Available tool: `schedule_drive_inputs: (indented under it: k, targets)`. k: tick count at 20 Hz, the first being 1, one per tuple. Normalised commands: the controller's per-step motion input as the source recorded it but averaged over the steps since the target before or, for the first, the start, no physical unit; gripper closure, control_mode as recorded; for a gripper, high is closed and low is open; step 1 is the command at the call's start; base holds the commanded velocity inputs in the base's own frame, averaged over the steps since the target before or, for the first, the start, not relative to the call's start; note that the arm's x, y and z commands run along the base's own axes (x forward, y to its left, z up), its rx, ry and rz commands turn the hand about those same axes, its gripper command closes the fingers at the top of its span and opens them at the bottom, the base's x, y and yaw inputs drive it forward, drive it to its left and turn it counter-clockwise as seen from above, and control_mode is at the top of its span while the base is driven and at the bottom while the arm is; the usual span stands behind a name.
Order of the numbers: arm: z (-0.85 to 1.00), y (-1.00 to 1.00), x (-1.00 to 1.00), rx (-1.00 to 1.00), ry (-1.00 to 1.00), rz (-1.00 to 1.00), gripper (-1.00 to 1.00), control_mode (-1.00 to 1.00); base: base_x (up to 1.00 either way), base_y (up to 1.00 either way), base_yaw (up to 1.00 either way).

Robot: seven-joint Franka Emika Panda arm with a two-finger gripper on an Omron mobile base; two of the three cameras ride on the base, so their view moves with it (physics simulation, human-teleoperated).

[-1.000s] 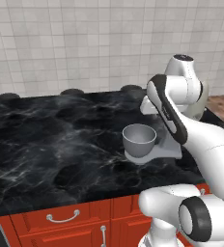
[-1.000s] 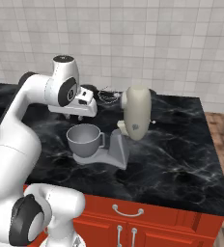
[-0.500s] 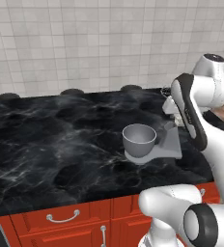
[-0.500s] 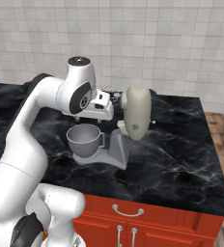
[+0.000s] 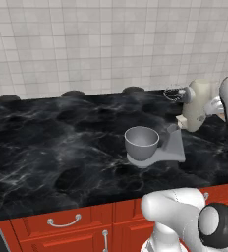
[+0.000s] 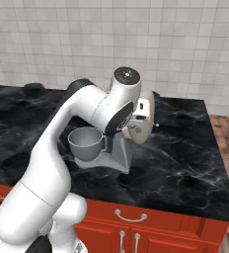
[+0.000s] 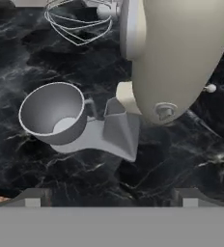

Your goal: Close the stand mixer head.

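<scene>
The stand mixer head (image 7: 181,53) rises just ahead of the tool (image 7: 109,197) in the hand view, beige and rounded, tilted back on its hinge above the grey base (image 7: 111,132); its rear end with a small round knob (image 7: 165,110) faces the tool, and its wire whisk (image 7: 77,21) hangs clear of the bowl, farther off and to the left; the grey metal bowl (image 7: 53,112) sits on the base below and left of the head, open and nothing in it; the two dark fingertips (image 7: 33,198) stand apart at the bottom of the hand view with nothing between them, so the tool is spread and holds nothing; whether it touches the head I cannot tell; from the left base view the head (image 5: 198,104) stands raised at the right of the black marble table (image 5: 62,142), whisk (image 5: 173,93) pointing left over the bowl (image 5: 142,142); from the right base view the white arm (image 6: 87,128) covers most of the head (image 6: 140,129), the bowl (image 6: 87,143) just left of it; red cabinet drawers (image 6: 151,222) run under the table edge.
</scene>
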Motion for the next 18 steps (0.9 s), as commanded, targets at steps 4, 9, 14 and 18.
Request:
schedule_drive_inputs:
  k: [4, 9, 14, 18]
  targets:
    - [0.22, -0.79, 0.14, 0.03, -0.13, 0.29, -1.00, -1.00, 0.00, 0.00, 0.00]
    - [0.11, -0.74, 0.29, 0.00, -0.18, 0.34, -1.00, -1.00, 0.00, 0.00, 0.00]
    - [0.00, -0.28, 0.73, 0.05, -0.22, 0.34, -1.00, -1.00, 0.00, 0.00, 0.00]
    - [-0.03, 0.03, 0.99, 0.09, -0.22, 0.30, -1.00, -1.00, 0.00, 0.00, 0.00]
